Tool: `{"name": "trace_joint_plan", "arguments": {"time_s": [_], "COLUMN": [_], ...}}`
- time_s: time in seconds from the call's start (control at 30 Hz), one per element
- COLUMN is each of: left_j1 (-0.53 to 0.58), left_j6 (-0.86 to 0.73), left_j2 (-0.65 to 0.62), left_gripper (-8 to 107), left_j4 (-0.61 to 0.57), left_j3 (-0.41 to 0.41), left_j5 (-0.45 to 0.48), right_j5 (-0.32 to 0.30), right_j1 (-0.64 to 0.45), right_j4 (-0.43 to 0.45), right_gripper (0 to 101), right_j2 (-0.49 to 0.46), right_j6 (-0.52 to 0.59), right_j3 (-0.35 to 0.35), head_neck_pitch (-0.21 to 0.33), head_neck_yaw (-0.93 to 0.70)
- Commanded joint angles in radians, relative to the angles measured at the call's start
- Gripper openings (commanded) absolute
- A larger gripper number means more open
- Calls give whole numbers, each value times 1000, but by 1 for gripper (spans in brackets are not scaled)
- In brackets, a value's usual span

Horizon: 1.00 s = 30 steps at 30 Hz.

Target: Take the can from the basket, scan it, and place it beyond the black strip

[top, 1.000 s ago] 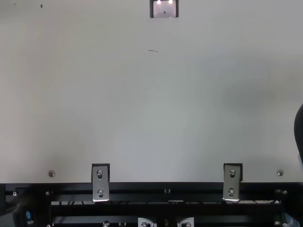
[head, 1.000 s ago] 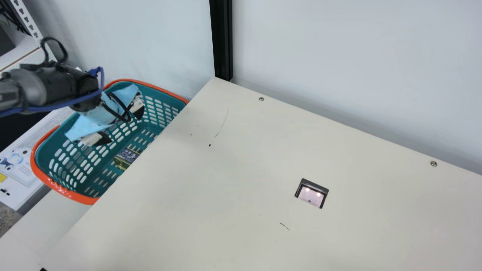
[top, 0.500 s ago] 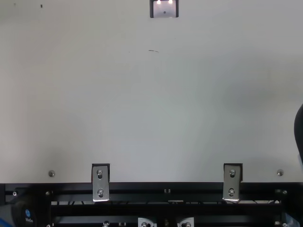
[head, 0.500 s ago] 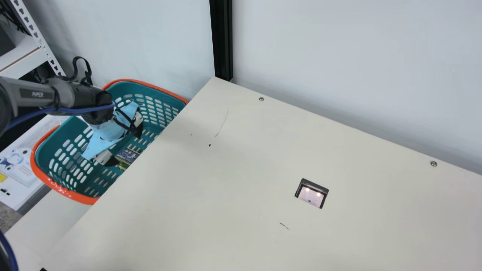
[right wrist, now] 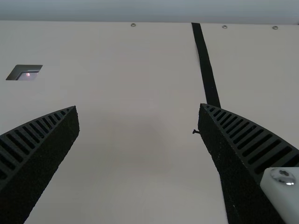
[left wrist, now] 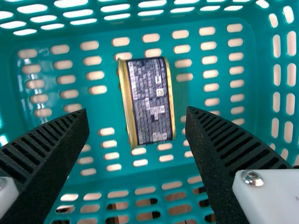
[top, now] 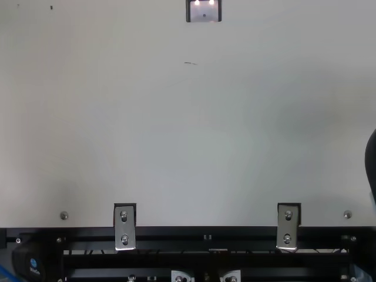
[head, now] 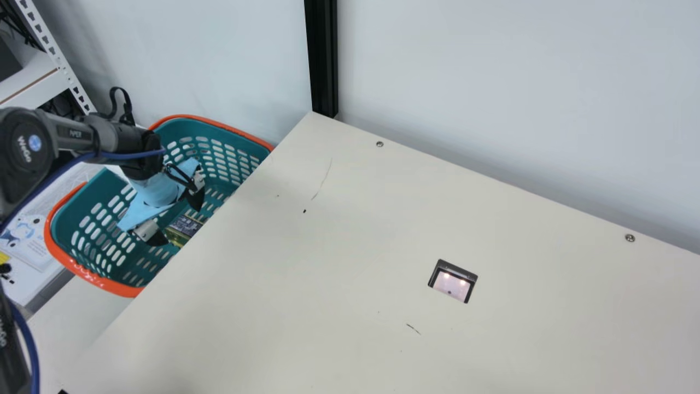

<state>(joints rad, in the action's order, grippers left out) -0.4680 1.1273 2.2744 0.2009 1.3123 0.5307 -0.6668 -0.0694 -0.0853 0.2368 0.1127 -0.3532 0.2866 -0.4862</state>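
Note:
In the main view my left gripper (head: pixel 176 220) is inside the teal basket (head: pixel 113 219) at the left, its fingers apart. The can (head: pixel 185 225), dark-labelled with gold edges, lies on the basket floor close to those fingers, partly hidden by the table edge. Seen from the left wrist, the can (left wrist: pixel 150 100) lies on its side ahead of my open left gripper (left wrist: pixel 138 114), nothing between the fingers. My right gripper (right wrist: pixel 138 108) is open over the table, holding nothing. The black strip (right wrist: pixel 206 67) runs across the table, partly behind one right finger. The scanner window (head: pixel 453 281) is set into the table.
An orange handle (head: pixel 104 283) runs around the basket rim. A black post (head: pixel 322 60) stands at the table's far corner by the wall. Metal brackets (top: pixel 124 226) are fixed along the table's near edge, and a white shelf (head: pixel 38 82) stands behind the left arm.
My left gripper has moved to the right and lower into the basket, close to the can, its fingers staying apart. The latest motion is small. The can has not visibly moved.

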Motion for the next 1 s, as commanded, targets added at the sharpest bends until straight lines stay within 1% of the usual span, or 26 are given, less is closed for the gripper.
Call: {"name": "trace_joint_plan", "arguments": {"time_s": [0.0,0.43,0.67,0.87,0.9,0.93,0.97], "left_j1": [-2,13,8,2,2,2,2], "left_j6": [-17,-55,-56,-65,-68,-71,-76], "left_j2": [19,145,220,279,288,295,299], "left_gripper": [90,90,90,90,57,10,10], "left_j4": [-9,-34,-25,-23,-26,-29,-33], "left_j3": [25,128,169,221,230,239,245], "left_j5": [12,52,45,38,36,31,25], "right_j5": [0,0,0,0,0,0,0], "right_j1": [0,0,0,0,0,0,0], "right_j4": [0,-1,-1,-1,-1,-1,-1], "right_gripper": [101,101,101,101,101,101,101], "right_j2": [0,0,0,0,0,0,0], "right_j6": [0,0,0,0,0,0,0], "right_j3": [0,0,0,0,0,0,0], "head_neck_pitch": [35,35,35,35,35,35,35], "head_neck_yaw": [-11,-11,-11,-11,-11,-11,-11]}}
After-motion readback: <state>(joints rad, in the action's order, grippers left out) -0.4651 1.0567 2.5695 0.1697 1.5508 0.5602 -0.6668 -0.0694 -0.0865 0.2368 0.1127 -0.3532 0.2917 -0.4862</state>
